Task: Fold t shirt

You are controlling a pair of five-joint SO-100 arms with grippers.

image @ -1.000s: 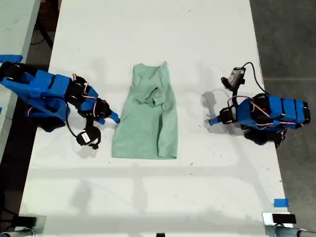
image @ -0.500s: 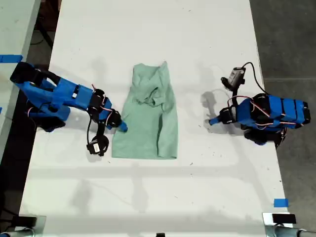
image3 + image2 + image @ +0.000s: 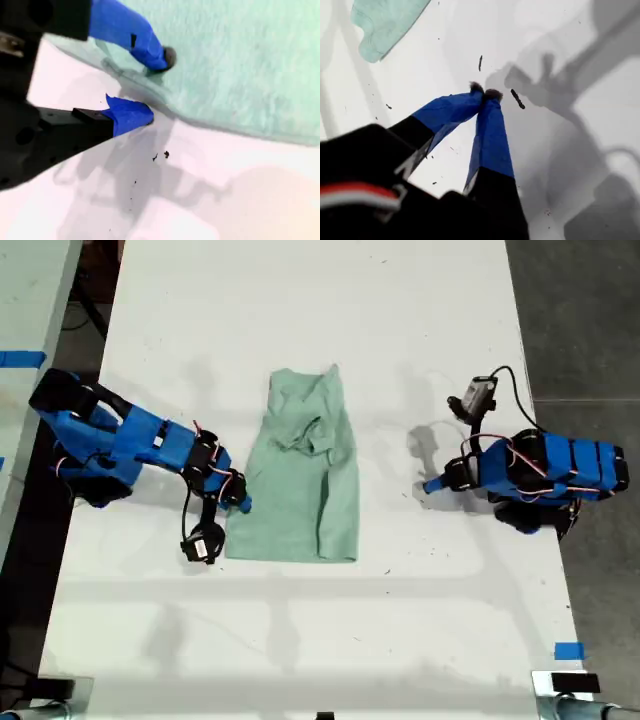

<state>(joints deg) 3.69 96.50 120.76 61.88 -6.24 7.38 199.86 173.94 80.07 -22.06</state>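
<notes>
My second gripper (image 3: 243, 502), exterior view: at the t shirt's (image 3: 300, 475) edge on the exterior view's left, low on the garment. From this height the jaws are too small to read. My first gripper (image 3: 430, 485) sits well apart from the shirt on the exterior view's right, tips on the white table (image 3: 320, 300); its arm's base hangs partly over the table edge. The t shirt lies mid-table, folded into a long shape, rumpled near its far end, hem nearest the camera. A small blue tape piece (image 3: 568, 650) sits near the table corner at the exterior view's lower right.

First wrist view: my first gripper (image 3: 485, 93) has both blue fingers meeting at the dark tips, holding nothing, over bare table. Only a corner of the t shirt (image 3: 385, 22) shows, cut off by the frame edge. The black body of the gripper blocks the near part of the view.

Second wrist view: my second gripper (image 3: 157, 82) is spread apart. One finger rests on top of the t shirt (image 3: 235, 60), the other lies on the table just beside the cloth's edge. Whether the lower finger is under the fabric I cannot tell; the picture is soft.
</notes>
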